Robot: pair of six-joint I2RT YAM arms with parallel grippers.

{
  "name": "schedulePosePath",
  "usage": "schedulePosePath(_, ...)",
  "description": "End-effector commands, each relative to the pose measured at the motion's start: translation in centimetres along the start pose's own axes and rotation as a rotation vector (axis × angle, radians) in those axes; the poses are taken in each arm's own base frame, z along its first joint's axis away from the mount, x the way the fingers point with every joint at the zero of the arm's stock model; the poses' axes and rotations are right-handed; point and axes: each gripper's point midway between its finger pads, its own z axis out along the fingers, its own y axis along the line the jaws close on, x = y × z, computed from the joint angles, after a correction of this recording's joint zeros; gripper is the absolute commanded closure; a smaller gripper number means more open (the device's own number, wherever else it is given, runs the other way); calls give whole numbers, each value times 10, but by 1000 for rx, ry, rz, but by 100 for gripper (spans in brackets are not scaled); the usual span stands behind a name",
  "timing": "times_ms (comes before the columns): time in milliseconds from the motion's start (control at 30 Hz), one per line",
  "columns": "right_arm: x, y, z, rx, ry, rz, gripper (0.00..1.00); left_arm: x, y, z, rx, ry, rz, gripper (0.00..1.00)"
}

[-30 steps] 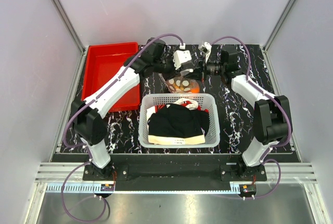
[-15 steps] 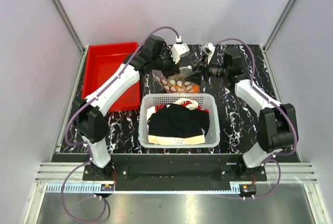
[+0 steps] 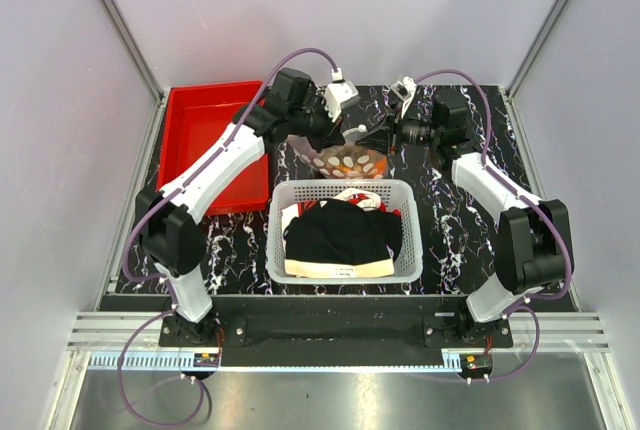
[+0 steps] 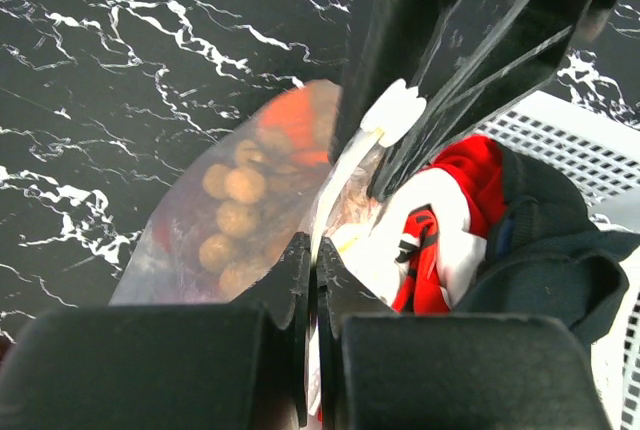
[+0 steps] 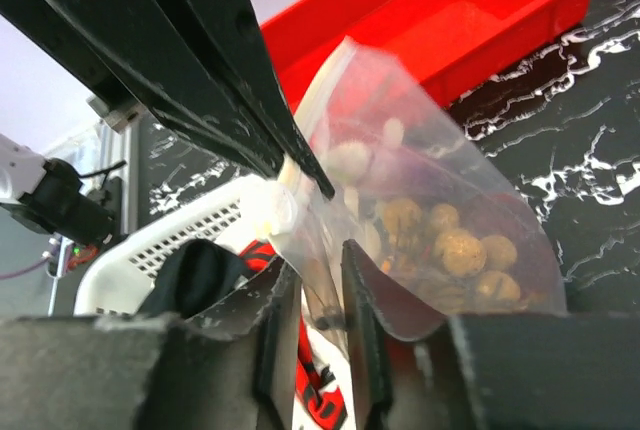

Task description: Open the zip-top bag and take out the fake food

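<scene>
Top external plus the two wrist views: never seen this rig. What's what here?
Two white robot arms are bolted at the near edge of a black marbled table. The top external view looks down from above and behind them. Each wrist view comes from a camera on one arm, looking along its own tool. On the table stand a red bin and a white mesh basket of clothes. Behind the basket, the left tool pinches the top edge of a clear zip-top bag and the right tool is closing on it. The fake food shows through the bag: tan balls, pale discs and an orange piece.
</scene>
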Motion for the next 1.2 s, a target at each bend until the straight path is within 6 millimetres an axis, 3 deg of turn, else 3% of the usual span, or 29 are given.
schedulePosePath(0, -21, 9, 1, -33, -47, -50, 72, -21, -11, -21, 23, -76, 26, 100)
schedulePosePath(100, -21, 8, 2, -30, -48, -46, 87, -21, -12, -22, 24, -78, 22, 100)
schedulePosePath(133, -23, 9, 3, -38, -49, -46, 95, -22, -12, -22, 26, -81, 21, 100)
schedulePosePath(200, -21, 10, 3, -53, -43, -34, 100, -25, -14, -24, 33, -88, 12, 99)
schedulePosePath(267, -20, 9, 3, -59, -41, -32, 100, -35, -16, -26, 37, -119, -6, 81)
schedulePosePath(300, -19, 10, 4, -61, -38, -28, 100, -38, -17, -28, 42, -132, -11, 64)
schedulePosePath(400, -16, 11, 5, -86, -22, -7, 100, -55, -22, -32, 60, -193, -1, 53)
schedulePosePath(500, -15, 10, 5, -82, -17, 9, 100, -64, -25, -34, 82, -221, 24, 49)
schedulePosePath(667, -15, 11, 5, -82, -13, 15, 100, -77, -32, -37, 118, -282, 75, 50)
schedulePosePath(733, -16, 12, 5, -88, -11, 17, 100, -79, -33, -35, 125, -289, 85, 58)
schedulePosePath(1033, -17, 14, 5, -101, -9, 28, 100, -75, -34, -22, 111, -274, 118, 53)
schedulePosePath(1167, -19, 16, 4, -103, -12, 24, 100, -79, -32, -17, 108, -277, 112, 59)
